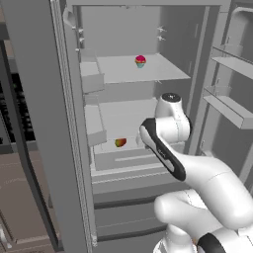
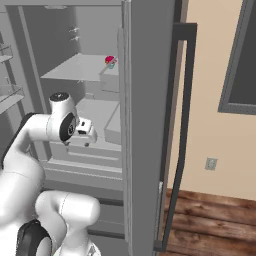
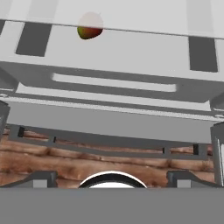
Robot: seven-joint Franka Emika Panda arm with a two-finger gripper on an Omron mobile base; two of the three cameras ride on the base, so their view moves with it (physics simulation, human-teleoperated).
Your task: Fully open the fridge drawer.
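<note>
The fridge drawer [image 1: 123, 159] is a wide light-grey box low in the open fridge, under the flat shelves, and looks pushed in. In the hand view its front [image 3: 113, 57] spans the width, with the long pale handle [image 3: 113, 82] straight ahead and slightly above centre. A red-green apple [image 1: 120, 143] lies just above and behind the drawer front. My gripper [image 2: 91, 136] hangs a short way in front of the drawer [image 2: 90, 152], touching nothing. Its fingertips [image 3: 39, 178] stand wide apart, open and empty. In the left base view the forearm hides the hand.
The fridge doors stand open on both sides: the left door [image 1: 39, 123] and the right door [image 1: 230, 104] with its racks, whose edge [image 2: 145, 125] is close by my hand. A pink-and-teal item [image 1: 140, 61] sits on the upper shelf. Darker front panels [image 1: 128, 217] lie below the drawer.
</note>
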